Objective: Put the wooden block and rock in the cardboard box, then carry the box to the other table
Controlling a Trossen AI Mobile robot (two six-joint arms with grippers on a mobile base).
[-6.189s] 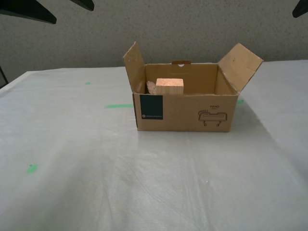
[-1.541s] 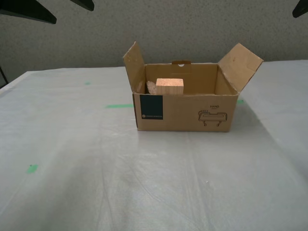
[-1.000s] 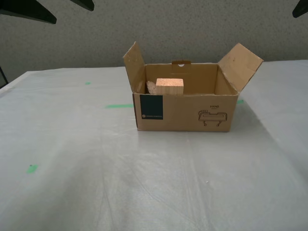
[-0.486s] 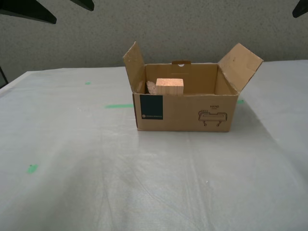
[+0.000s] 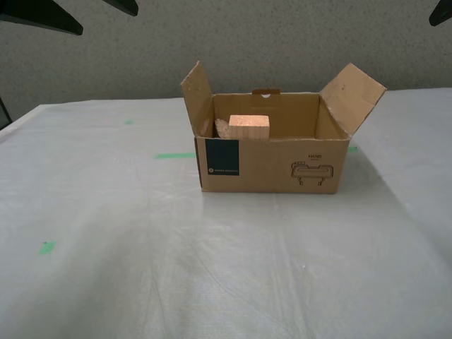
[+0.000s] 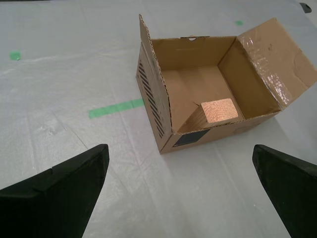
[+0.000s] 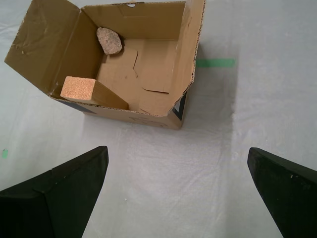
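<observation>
The cardboard box (image 5: 282,166) stands open on the table (image 5: 212,268), its flaps up. Inside it the wooden block (image 5: 248,127) leans tilted against the front wall, with the rock (image 5: 221,128) well behind it. In the first wrist view the rock (image 7: 109,40) lies in a far corner of the box (image 7: 148,111) and the block (image 7: 79,89) rests near the front. My first gripper (image 7: 177,150) is open, short of the box and holding nothing. My second gripper (image 6: 179,148) is open too, in front of the box (image 6: 158,114) and the block (image 6: 219,110). The rock is hidden in the second wrist view.
Green tape marks (image 5: 174,155) (image 5: 47,247) lie on the wrinkled white sheet. Dark arm parts (image 5: 42,18) (image 5: 441,13) hang in the exterior view's upper corners. A speckled wall (image 5: 282,42) stands behind the table.
</observation>
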